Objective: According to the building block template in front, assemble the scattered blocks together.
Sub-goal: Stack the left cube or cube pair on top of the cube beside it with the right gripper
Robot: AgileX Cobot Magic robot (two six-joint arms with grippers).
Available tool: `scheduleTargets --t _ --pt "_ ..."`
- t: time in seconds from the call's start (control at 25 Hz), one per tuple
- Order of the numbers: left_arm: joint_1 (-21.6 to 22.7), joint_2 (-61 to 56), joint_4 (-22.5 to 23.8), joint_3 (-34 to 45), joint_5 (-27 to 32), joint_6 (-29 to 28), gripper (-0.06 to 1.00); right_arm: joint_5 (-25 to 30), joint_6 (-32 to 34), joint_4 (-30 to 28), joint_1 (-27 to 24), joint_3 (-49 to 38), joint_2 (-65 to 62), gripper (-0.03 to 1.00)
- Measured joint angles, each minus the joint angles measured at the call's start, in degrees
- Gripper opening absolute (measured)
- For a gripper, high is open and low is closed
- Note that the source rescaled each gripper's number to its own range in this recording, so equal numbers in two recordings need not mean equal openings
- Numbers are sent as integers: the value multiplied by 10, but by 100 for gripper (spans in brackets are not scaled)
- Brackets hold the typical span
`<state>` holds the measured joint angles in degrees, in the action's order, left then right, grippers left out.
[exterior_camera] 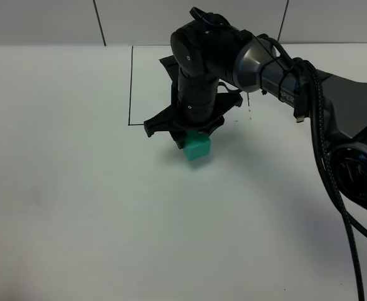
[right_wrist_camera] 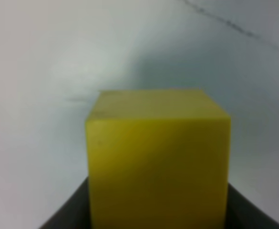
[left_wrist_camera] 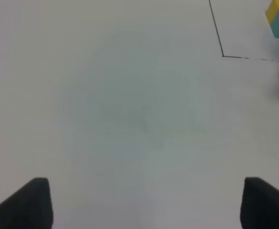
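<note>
The teal cube (exterior_camera: 197, 148) is held up off the white table (exterior_camera: 76, 200), joined to the yellow cube, just in front of the black outline (exterior_camera: 130, 88). My right gripper (exterior_camera: 193, 134) reaches across right above it. In the right wrist view this gripper (right_wrist_camera: 158, 215) is shut on the yellow cube (right_wrist_camera: 158, 152), which fills the picture; the teal cube is hidden there. The yellow cube is hidden under the gripper in the high view. The two cubes of this yellow-teal pair show together only in the left wrist view. My left gripper (left_wrist_camera: 146, 205) is open and empty over bare table.
The right arm (exterior_camera: 277, 75) and its cable (exterior_camera: 334, 188) stretch in from the right side and cover the middle of the outlined area. A tiled wall (exterior_camera: 58, 22) bounds the table at the back.
</note>
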<state>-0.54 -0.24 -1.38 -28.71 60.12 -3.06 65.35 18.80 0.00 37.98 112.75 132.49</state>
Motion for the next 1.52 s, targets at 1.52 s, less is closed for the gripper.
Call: scheduleTargets --t 1.52 --pt "0 0 1 0 0 0 74 -25 181 7 0 -20 46 13"
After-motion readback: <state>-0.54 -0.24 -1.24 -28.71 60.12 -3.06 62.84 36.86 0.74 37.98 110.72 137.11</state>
